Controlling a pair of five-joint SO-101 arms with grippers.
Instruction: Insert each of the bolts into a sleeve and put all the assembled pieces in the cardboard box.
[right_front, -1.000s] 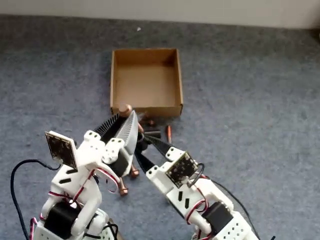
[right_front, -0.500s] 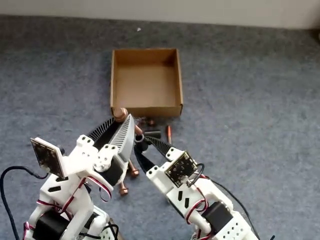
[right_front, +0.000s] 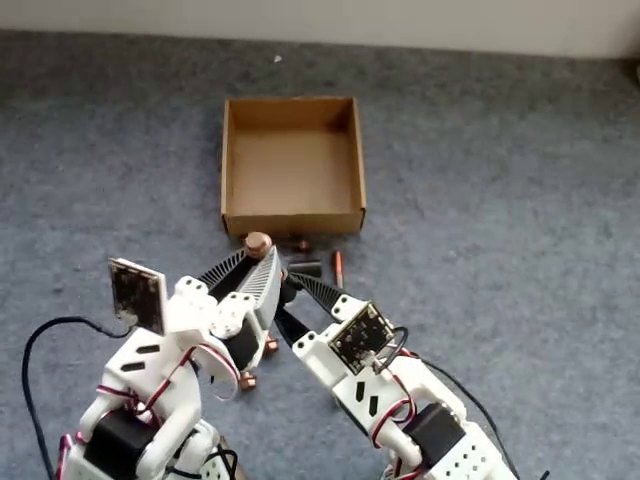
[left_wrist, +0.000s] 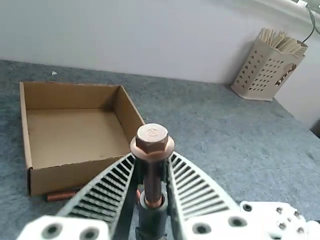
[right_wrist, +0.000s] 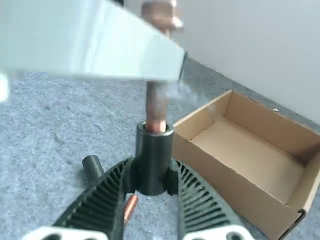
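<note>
Worktop (right_front: 520, 190): grey and carpet-like, carrying the box, both arms and the loose parts.
Cardboard box (right_front: 292, 165): open-topped and empty, no assembled piece in it yet.
Left gripper (left_wrist: 151, 166): closed on the shank of a bolt, which it holds upright just in front of the box's near wall.
Right gripper (right_wrist: 152, 172): clamped around a black sleeve, directly under the left one and on the same side of the box.
Sleeve (right_wrist: 154, 157): upright, mouth up, with the bolt's tip just inside it.
Bolt (left_wrist: 152, 142): copper-coloured, head uppermost, most of its shank bare above the sleeve.
Loose parts: a spare sleeve (right_front: 305, 268) and a loose bolt (right_front: 338, 267) lie close to the box's near wall; more bolts (right_front: 268, 346) lie farther from the box, beside the left arm.
Step in hand: insertion of the first pair (mating has begun but the head is far from seated).
Next move: probably the left gripper opens and lets go of the bolt, leaving it in the sleeve held by the right one. After that the pair is carried over the near wall into the box.
</note>
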